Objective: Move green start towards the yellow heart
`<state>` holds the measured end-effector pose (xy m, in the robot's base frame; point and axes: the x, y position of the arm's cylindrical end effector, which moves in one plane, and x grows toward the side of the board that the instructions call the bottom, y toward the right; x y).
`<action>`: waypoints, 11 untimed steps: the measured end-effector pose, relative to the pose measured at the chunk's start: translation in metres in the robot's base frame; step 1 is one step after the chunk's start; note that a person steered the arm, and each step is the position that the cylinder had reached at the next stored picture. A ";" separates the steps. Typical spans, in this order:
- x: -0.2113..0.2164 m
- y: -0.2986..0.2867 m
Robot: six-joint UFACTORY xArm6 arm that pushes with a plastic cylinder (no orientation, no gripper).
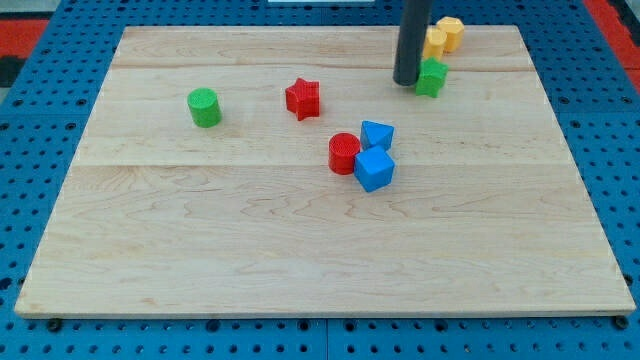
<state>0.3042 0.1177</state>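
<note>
The green star (432, 77) lies near the view's top right on the wooden board (200, 250). The yellow heart (435, 42) sits just above it, touching or nearly touching. A second yellow block (451, 32), hexagon-like, lies at the heart's upper right. My tip (405, 81) rests on the board right at the green star's left side. The rod hides the heart's left part.
A green cylinder (204, 107) lies at the view's left. A red star (303, 98) lies at centre top. A red cylinder (344, 153) touches two blue blocks (377, 134) (374, 169) in the middle. The board's top edge is close behind the yellow blocks.
</note>
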 end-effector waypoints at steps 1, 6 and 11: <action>0.019 0.010; 0.023 0.039; 0.008 0.045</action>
